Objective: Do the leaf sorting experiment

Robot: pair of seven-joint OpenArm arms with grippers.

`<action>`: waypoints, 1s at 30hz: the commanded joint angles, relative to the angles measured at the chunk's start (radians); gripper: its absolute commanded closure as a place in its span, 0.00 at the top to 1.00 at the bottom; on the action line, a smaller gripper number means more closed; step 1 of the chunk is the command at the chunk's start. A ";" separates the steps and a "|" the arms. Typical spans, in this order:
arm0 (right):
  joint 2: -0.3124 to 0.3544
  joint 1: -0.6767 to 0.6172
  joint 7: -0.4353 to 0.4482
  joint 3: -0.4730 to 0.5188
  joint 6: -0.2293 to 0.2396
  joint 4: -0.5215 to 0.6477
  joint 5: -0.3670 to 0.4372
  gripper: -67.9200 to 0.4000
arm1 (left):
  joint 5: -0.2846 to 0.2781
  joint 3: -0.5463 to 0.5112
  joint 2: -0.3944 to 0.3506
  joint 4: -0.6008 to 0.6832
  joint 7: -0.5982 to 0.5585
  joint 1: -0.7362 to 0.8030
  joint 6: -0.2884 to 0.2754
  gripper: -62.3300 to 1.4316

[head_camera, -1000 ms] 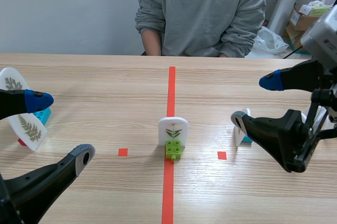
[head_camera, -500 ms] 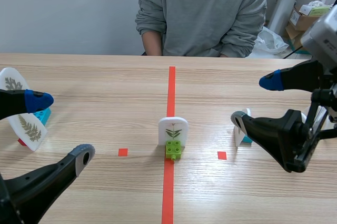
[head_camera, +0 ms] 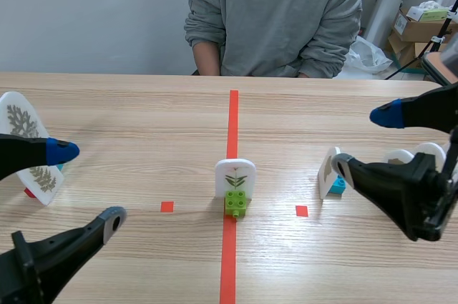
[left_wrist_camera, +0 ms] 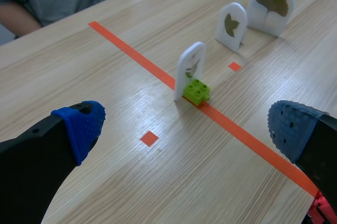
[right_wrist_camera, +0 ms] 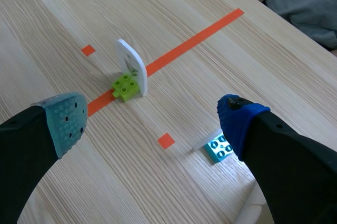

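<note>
Leaf card (head_camera: 235, 175) on green brick (head_camera: 235, 202), btwn L tool (head_camera: 91, 184) & R tool (head_camera: 362, 139)

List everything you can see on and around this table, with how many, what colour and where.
Middle leaf card: one, white with green leaf, upright on the tape line.
Green brick: one, lime, at that card's foot.
Left leaf cards: two, white with fern leaves, left edge of the table.
Right leaf cards: four, white with olive leaves, right side.
Teal bricks: two, one at the foot of the right card nearest the line, one behind the left cards.
Tape line: one, orange-red, down the middle.
Tape squares: two, orange-red, either side of the line.
Person: one, grey sweatshirt, seated across.
Left end effector: one, black, open, low left.
Right end effector: one, black, open, low right.
</note>
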 commanded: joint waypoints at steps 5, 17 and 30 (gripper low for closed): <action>0.013 -0.045 0.013 0.093 0.031 0.006 0.045 0.75 | -0.001 0.099 0.000 -0.076 -0.016 -0.112 -0.005 1.00; 0.007 -0.086 0.007 0.141 0.033 -0.002 0.045 0.75 | 0.086 0.346 0.044 -0.333 -0.019 -0.404 0.041 1.00; 0.008 -0.086 0.006 0.141 0.033 -0.002 0.044 0.75 | 0.144 0.449 0.192 -0.607 -0.052 -0.626 0.100 1.00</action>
